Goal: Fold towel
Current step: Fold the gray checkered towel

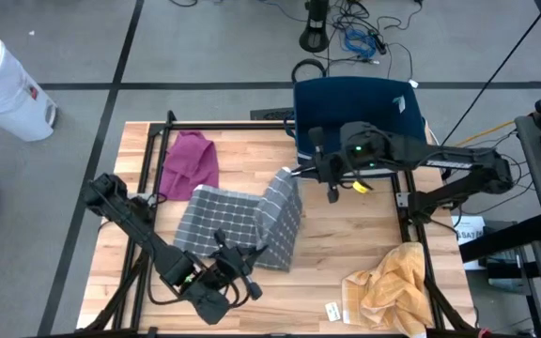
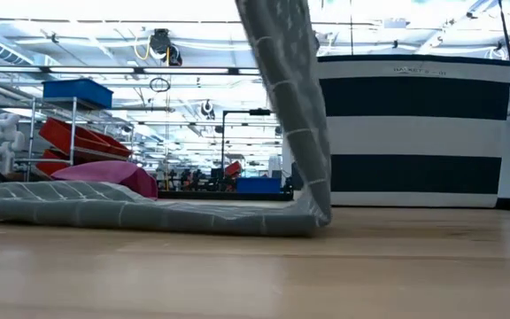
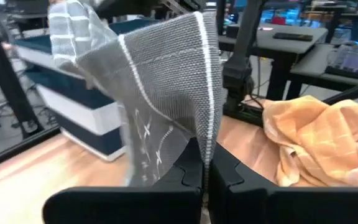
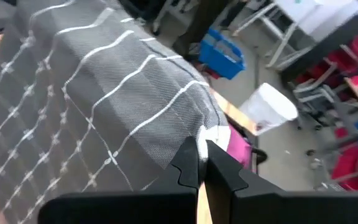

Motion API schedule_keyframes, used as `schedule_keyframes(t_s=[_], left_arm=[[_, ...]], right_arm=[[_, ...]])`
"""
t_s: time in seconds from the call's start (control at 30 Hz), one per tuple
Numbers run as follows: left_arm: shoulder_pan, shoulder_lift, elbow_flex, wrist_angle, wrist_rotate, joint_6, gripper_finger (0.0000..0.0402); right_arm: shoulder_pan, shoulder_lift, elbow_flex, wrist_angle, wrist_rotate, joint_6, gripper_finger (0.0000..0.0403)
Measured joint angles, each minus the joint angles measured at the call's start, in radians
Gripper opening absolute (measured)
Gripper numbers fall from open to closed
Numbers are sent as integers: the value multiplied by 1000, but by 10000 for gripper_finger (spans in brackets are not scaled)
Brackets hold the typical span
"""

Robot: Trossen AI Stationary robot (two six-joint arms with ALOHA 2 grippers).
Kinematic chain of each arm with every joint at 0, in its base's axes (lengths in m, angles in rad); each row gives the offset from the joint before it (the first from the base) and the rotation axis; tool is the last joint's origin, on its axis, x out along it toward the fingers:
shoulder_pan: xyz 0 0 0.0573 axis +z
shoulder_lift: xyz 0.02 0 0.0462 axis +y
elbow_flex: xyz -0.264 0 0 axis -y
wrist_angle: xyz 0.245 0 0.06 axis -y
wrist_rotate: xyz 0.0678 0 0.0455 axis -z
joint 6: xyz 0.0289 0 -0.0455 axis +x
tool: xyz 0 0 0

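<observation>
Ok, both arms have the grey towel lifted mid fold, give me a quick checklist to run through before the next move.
1. Left gripper shut on the grey towel corner: ok.
2. Right gripper shut on its towel edge: ok.
3. Part of the towel flat on the table to fold onto: ok, the left portion lies flat in the low view.
4. Pink cloth apart from the landing area: cannot tell, it lies right at the towel's far left edge.
5. Orange cloth out of the way: ok, near the right front corner.
6. Held corners level with each other: cannot tell.

Coarse woven cloth towel (image 1: pixel 242 221) (matt) on smooth wood table (image 1: pixel 364 235)
</observation>
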Motion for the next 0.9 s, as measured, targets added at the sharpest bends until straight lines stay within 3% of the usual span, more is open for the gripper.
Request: schedule_keyframes(t_s=[0.23, 0.33, 0.7, 0.9], left_arm=[[-38, 0, 0, -265, -126, -213, 0], [-32, 0, 0, -385, -123, -269, 0], [57, 0, -126, -683, 109, -585, 0], [44, 0, -180, -757, 136, -739, 0]], right_arm=[[-51, 137, 6, 36, -95, -6, 0], [-68, 188, 6, 60, -109, -4, 0], [-89, 329, 6, 103, -166, -11, 0], [-90, 400, 6, 178, -187, -28, 0]])
